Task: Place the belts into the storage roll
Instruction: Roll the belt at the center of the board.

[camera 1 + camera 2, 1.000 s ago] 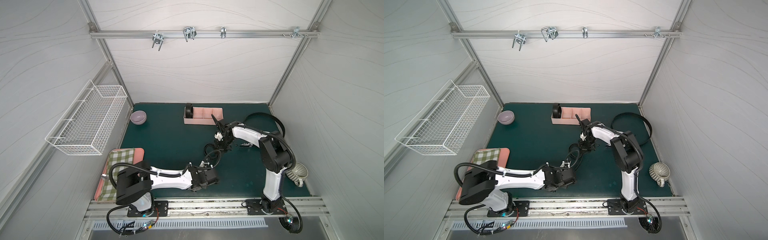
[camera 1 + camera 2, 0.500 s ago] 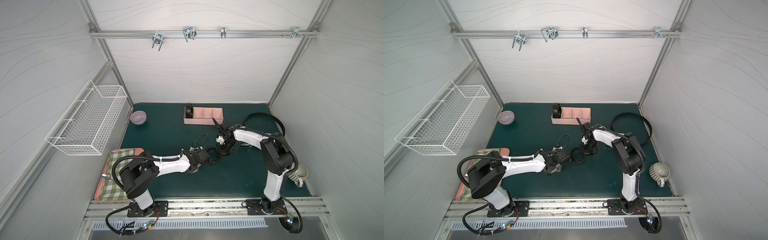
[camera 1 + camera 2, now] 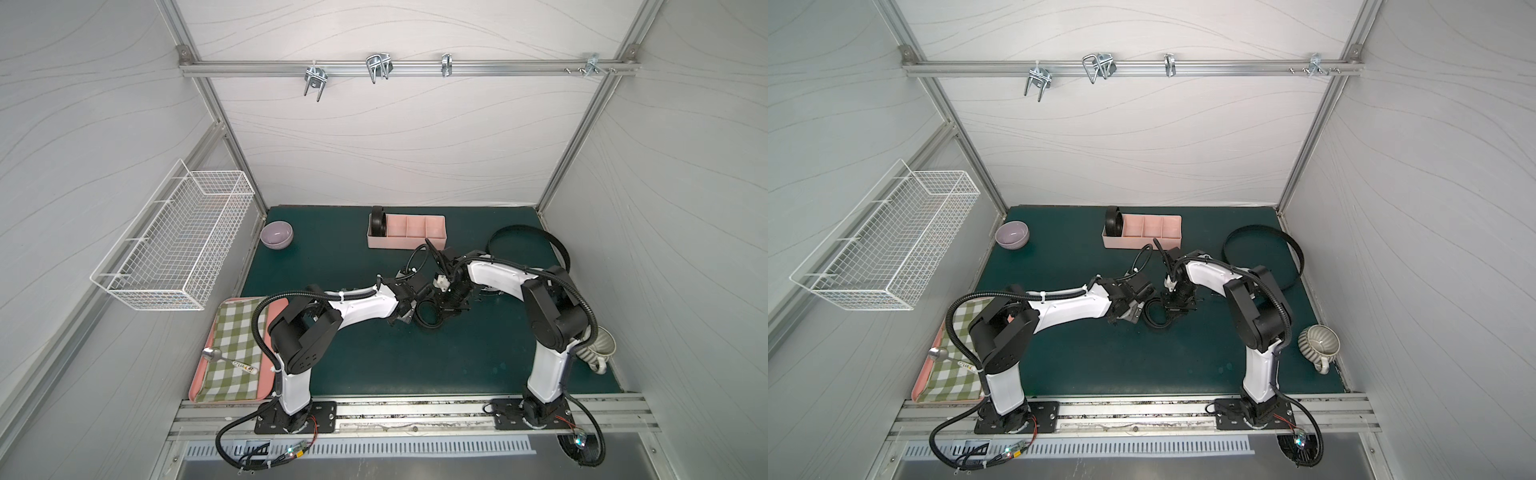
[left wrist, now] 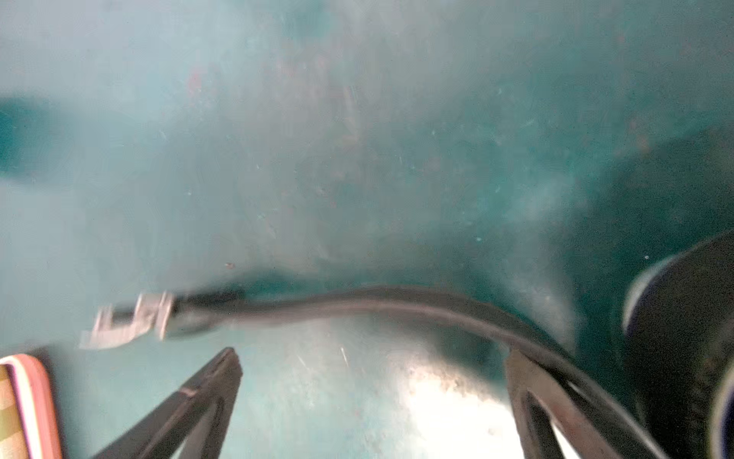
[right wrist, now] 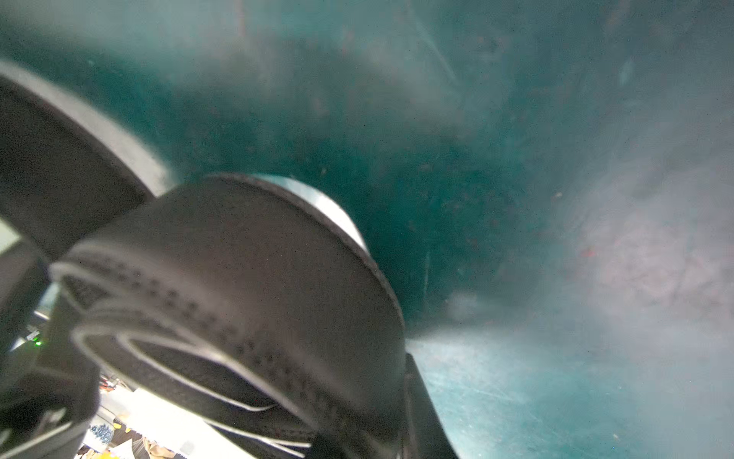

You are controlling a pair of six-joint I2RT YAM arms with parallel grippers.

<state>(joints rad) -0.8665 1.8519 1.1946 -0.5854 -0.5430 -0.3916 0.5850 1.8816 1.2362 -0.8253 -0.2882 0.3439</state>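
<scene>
Belt (image 5: 246, 258), partly coiled, clamped in my right gripper (image 3: 453, 308) on the green mat (image 3: 332, 249); my left gripper (image 4: 373, 355) stands wide near its buckle (image 4: 127, 322). Second belt (image 3: 377, 222) sits coiled in an end compartment of the pink tray (image 3: 415, 243).

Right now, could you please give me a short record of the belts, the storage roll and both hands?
storage roll: back of mat, one end compartment filled, three empty
stored belt: coiled, upright in that compartment
loose belt: wide loop on mat, right side
held belt: coil gripped in right hand
left hand: open, buckle just ahead
</scene>
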